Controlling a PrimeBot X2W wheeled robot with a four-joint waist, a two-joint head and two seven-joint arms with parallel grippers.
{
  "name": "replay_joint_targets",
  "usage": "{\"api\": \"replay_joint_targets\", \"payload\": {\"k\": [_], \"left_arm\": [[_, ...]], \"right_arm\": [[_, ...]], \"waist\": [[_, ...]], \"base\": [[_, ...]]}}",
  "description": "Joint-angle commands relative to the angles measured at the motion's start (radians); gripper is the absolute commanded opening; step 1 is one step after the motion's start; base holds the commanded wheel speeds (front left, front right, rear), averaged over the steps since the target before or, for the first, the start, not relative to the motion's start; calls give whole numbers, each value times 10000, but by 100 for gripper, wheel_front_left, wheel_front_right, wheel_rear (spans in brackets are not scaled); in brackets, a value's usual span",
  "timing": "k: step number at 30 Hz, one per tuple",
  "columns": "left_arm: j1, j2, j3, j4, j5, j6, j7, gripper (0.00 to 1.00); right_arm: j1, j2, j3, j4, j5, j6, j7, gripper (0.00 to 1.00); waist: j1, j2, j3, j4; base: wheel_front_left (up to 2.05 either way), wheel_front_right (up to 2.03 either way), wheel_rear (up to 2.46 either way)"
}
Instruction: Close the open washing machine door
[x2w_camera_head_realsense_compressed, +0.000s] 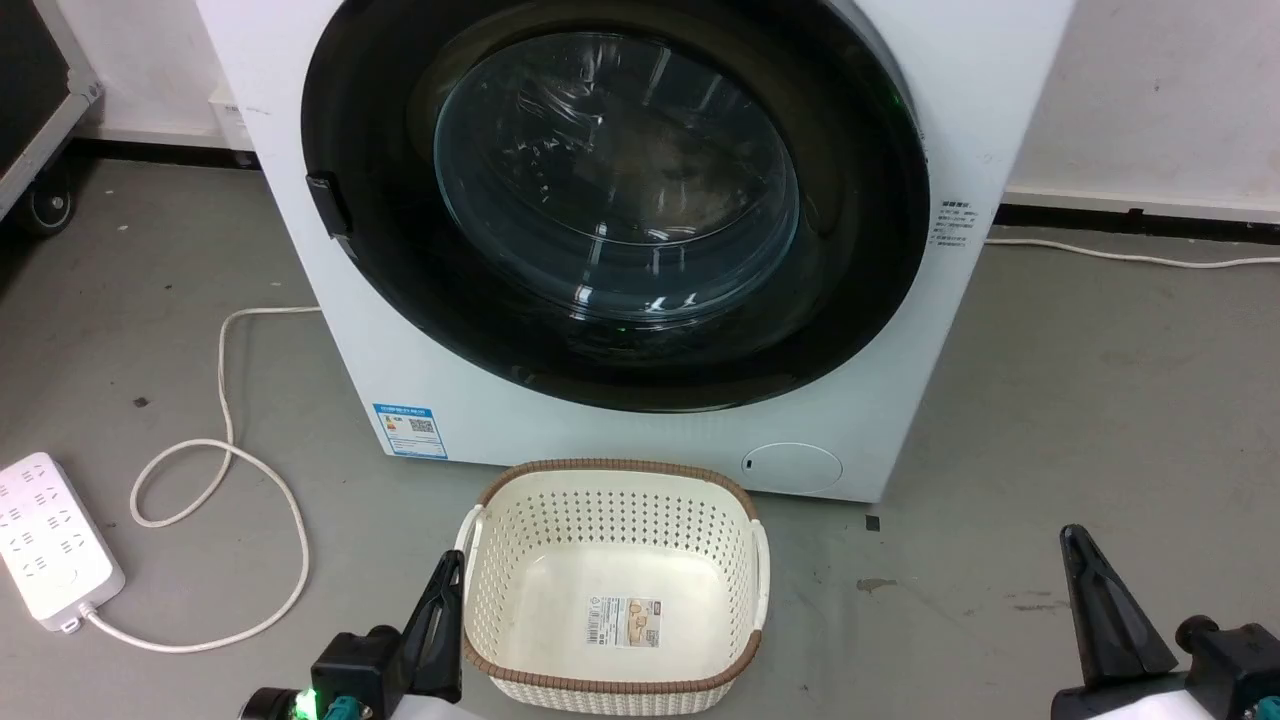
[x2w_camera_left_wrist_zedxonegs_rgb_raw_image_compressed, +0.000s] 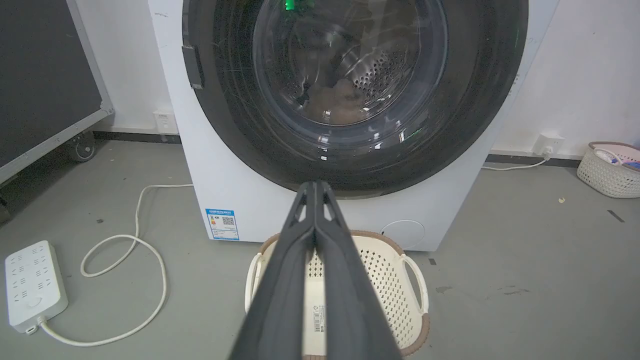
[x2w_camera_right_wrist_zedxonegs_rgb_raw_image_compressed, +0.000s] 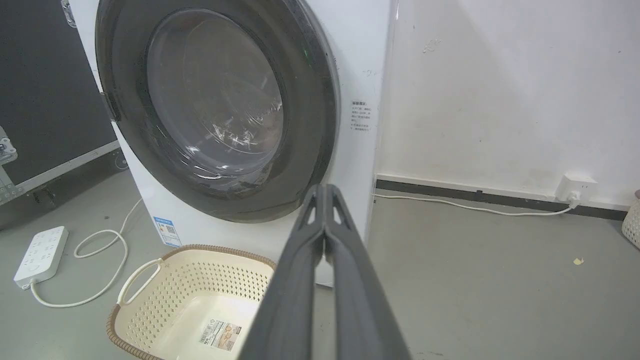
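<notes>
The washing machine (x2w_camera_head_realsense_compressed: 560, 420) stands straight ahead, white, with a blue label low on its left. Its door (x2w_camera_head_realsense_compressed: 615, 190), black-rimmed with a clear glass bowl, lies flat against the front with no gap showing, and a small black catch (x2w_camera_head_realsense_compressed: 328, 203) sits on its left rim. The steel drum shows through the door's (x2w_camera_left_wrist_zedxonegs_rgb_raw_image_compressed: 350, 75) glass. Both grippers hang low, well short of the machine. My left gripper (x2w_camera_left_wrist_zedxonegs_rgb_raw_image_compressed: 316, 184) is shut and empty above the basket; it also rises at the basket's left side (x2w_camera_head_realsense_compressed: 452, 560). My right gripper (x2w_camera_right_wrist_zedxonegs_rgb_raw_image_compressed: 325, 187) is shut and empty, at lower right (x2w_camera_head_realsense_compressed: 1075, 535).
A cream perforated basket (x2w_camera_head_realsense_compressed: 615, 466) with a brown rim sits on the floor against the machine's front. A white power strip (x2w_camera_head_realsense_compressed: 50, 540) and looped cable (x2w_camera_head_realsense_compressed: 225, 450) lie left. A black wheeled case (x2w_camera_head_realsense_compressed: 40, 100) stands far left. Another basket (x2w_camera_left_wrist_zedxonegs_rgb_raw_image_compressed: 610, 170) is far right.
</notes>
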Motion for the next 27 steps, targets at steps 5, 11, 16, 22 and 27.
{"api": "replay_joint_targets", "payload": {"k": [5, 11, 16, 22, 27], "left_arm": [[-33, 0, 87, -126, 105, 20, 143, 0], [-47, -1, 145, -214, 161, 30, 266, 0], [-59, -2, 194, -286, 208, 38, 368, 0], [-74, -2, 252, -374, 265, 48, 490, 0], [-86, -3, 301, -447, 312, 56, 592, 0]], "right_arm": [[-89, 29, 57, -46, -80, -1, 126, 0], [-130, 42, 106, -68, -117, -1, 249, 0], [-164, 53, 146, -85, -148, -1, 351, 0], [-205, 66, 195, -107, -185, -2, 474, 0], [-240, 77, 235, -124, -216, -2, 576, 0]], "waist": [[0, 0, 3, -9], [0, 0, 7, -19], [0, 0, 10, -28], [0, 0, 13, -38], [0, 0, 16, -46]], "base": [[0, 0, 0], [0, 0, 0], [0, 0, 0], [0, 0, 0], [0, 0, 0]]}}
